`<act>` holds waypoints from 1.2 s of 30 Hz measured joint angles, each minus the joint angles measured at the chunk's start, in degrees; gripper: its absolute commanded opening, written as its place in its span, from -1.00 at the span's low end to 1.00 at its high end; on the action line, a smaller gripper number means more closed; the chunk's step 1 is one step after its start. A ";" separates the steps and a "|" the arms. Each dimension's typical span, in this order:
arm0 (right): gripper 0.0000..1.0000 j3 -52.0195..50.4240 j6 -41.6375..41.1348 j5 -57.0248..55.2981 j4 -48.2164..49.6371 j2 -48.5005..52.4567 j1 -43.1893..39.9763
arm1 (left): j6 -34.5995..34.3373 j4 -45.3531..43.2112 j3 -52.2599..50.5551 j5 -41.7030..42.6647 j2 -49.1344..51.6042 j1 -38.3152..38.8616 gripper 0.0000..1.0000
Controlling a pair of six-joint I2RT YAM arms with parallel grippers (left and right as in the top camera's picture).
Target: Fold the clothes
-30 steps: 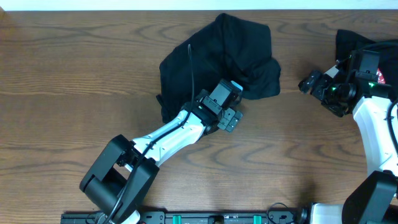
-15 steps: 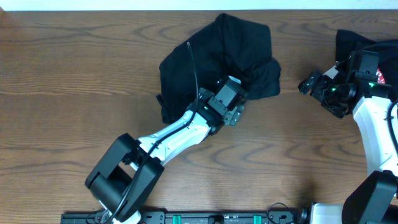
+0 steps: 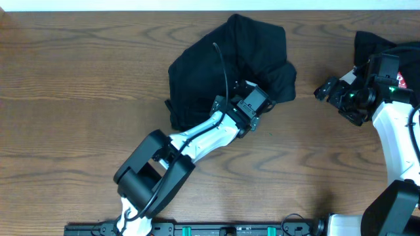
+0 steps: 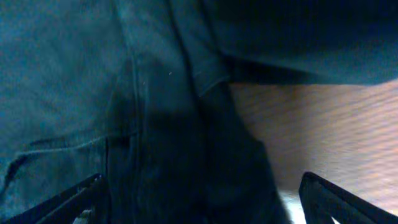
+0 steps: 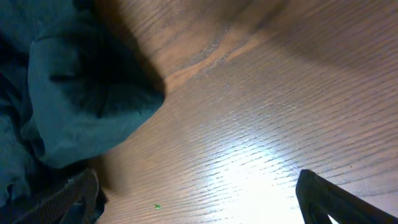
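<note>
The clothes lie as a crumpled all-black heap at the back middle of the table. My left gripper is on the heap's lower right edge. In the left wrist view its jaws stand wide open, with a fold of the black clothes lying between the fingertips and bare wood to the right. My right gripper hovers open over bare table just right of the heap. The right wrist view shows nothing between its fingertips, and a lobe of dark fabric lies to the left.
A black-and-red garment lies at the back right corner, partly behind the right arm. The wooden table extends to the left and front of the heap. The left arm slants from the front edge up to the heap.
My left gripper has moved only slightly, and is still at the heap's lower right edge. The right arm has not moved.
</note>
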State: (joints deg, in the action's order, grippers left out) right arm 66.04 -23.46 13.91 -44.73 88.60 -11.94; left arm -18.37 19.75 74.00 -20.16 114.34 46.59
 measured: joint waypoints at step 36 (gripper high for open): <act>0.99 0.00 0.00 0.02 -0.66 0.00 0.00 | 4.94 2.67 0.57 3.45 2.25 -0.17 0.96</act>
State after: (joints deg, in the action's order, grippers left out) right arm 66.04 -23.46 13.93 -45.39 88.60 -11.94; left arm -13.43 22.41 74.56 -16.71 116.60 46.41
